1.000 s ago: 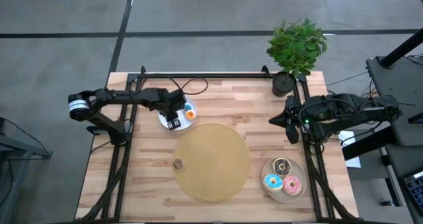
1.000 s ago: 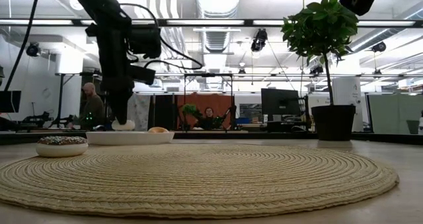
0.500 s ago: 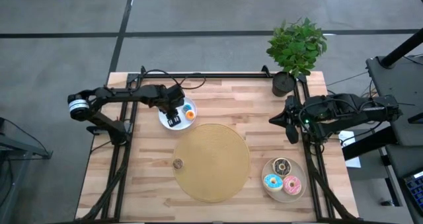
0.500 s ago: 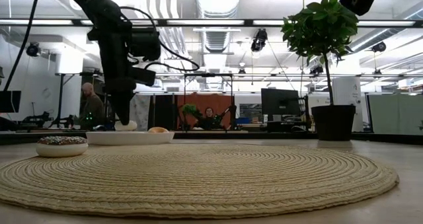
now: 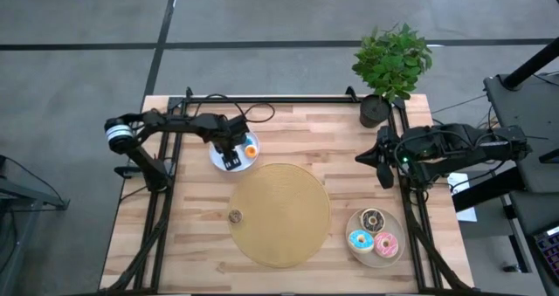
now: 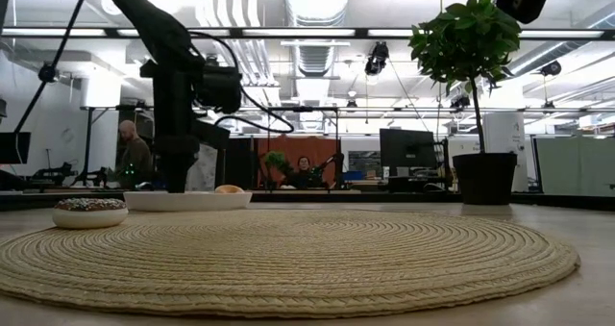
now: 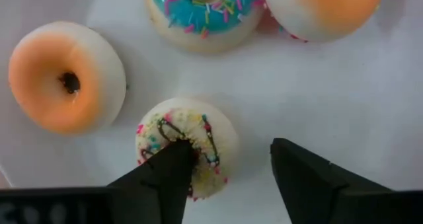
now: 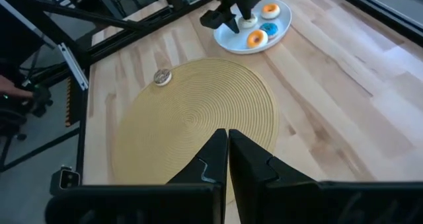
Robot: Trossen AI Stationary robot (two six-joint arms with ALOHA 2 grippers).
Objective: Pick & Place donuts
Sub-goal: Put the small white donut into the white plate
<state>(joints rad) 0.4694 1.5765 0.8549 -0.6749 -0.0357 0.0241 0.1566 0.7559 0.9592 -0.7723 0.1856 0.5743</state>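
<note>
Donuts sit on the white plate (image 5: pixel 220 156), and the sprinkled one (image 7: pixel 187 143) lies directly under the left pincer (image 7: pixel 231 171), whose fingers stand apart, one dipping into its hole.

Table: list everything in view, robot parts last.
Table: one, light wood, under everything.
Mat: one, tan, woven, round, table centre.
White plate: one, left side of the table.
Small donuts: at least four on the white plate, including orange, blue and sprinkled white; one brown on the mat's left edge.
Beige plate: one, right of the mat.
Large donuts: three, brown, blue, pink, on the beige plate.
Plant: one, green, dark pot, table corner.
People: two, room behind.
Left hand: open, over the sprinkled donut.
Right hand: shut, table's right edge.
</note>
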